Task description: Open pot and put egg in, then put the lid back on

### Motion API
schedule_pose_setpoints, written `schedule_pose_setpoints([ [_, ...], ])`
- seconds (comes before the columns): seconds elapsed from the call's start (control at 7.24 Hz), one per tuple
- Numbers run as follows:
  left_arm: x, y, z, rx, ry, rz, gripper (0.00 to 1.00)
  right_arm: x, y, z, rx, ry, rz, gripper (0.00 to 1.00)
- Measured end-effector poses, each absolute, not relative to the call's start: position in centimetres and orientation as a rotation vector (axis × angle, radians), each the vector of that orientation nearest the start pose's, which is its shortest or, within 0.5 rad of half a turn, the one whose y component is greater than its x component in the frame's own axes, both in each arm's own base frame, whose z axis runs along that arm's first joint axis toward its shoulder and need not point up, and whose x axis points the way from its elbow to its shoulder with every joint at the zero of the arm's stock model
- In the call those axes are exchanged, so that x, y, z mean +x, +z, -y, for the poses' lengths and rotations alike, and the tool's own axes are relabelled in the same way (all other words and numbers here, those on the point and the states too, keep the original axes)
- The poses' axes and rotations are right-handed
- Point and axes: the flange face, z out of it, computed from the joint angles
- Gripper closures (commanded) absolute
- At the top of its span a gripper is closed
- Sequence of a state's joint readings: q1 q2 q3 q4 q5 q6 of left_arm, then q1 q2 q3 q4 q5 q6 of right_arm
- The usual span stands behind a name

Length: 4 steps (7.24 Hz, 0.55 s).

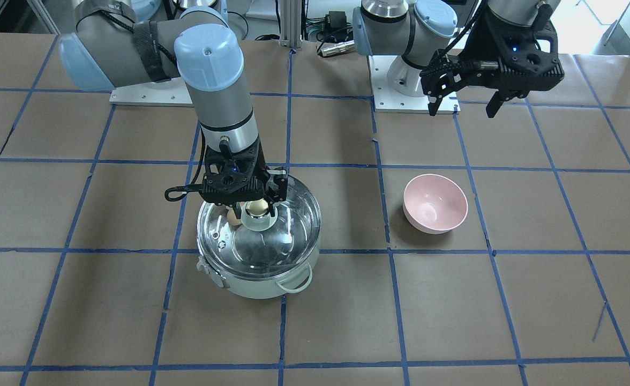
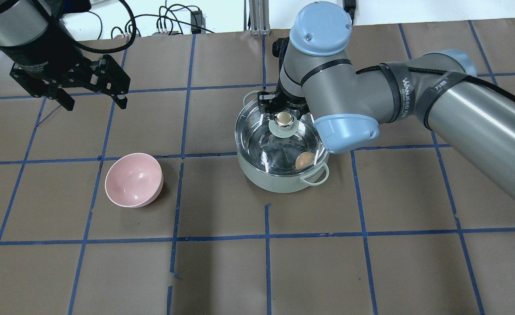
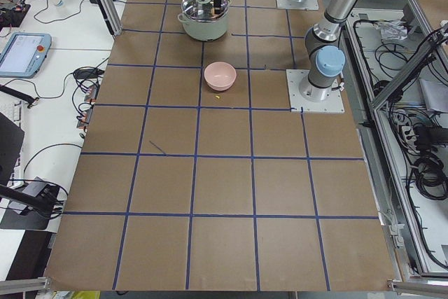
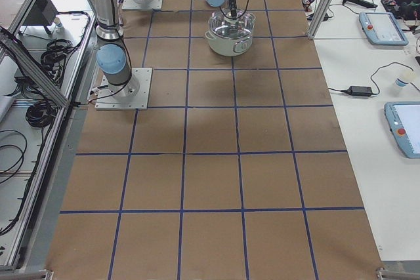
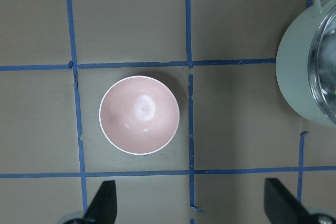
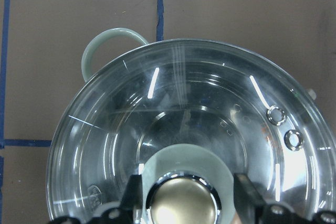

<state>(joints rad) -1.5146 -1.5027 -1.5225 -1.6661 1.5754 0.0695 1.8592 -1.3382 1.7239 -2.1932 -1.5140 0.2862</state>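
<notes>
The mint-green pot (image 1: pixel 261 287) stands on the table with the clear glass lid (image 1: pixel 280 236) resting on it. The tan egg (image 2: pixel 304 160) lies inside, seen through the glass, near the front handle in the overhead view. My right gripper (image 1: pixel 256 195) is straight over the lid; its fingers (image 6: pixel 134 200) stand on either side of the golden knob (image 6: pixel 182 200) with small gaps, open. My left gripper (image 2: pixel 93 103) is open and empty, raised well away from the pot, above the table beyond the pink bowl.
A pink bowl (image 2: pixel 132 179) sits empty on the table on my left side, also below my left gripper in the left wrist view (image 5: pixel 139 115). The brown table (image 2: pixel 266 271) is marked with a blue tape grid. The arm bases are at the back.
</notes>
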Motion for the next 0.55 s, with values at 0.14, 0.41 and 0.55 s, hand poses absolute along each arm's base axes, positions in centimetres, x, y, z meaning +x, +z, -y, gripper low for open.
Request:
schedule_pose_setpoints([
  [0.14, -10.7, 53.4, 46.9, 0.020, -0.032, -3.136, 0.00, 29.7, 35.8, 51.9, -0.006, -0.327, -3.003, 0.00],
  [0.41, -10.7, 53.4, 46.9, 0.020, -0.031, -3.136, 0.00, 26.8, 37.9, 54.0, 0.072, -0.369, -2.995, 0.00],
  [0.55, -10.7, 53.4, 46.9, 0.020, -0.031, -3.136, 0.00, 23.1, 39.8, 55.0, 0.159, -0.377, -2.997, 0.00],
])
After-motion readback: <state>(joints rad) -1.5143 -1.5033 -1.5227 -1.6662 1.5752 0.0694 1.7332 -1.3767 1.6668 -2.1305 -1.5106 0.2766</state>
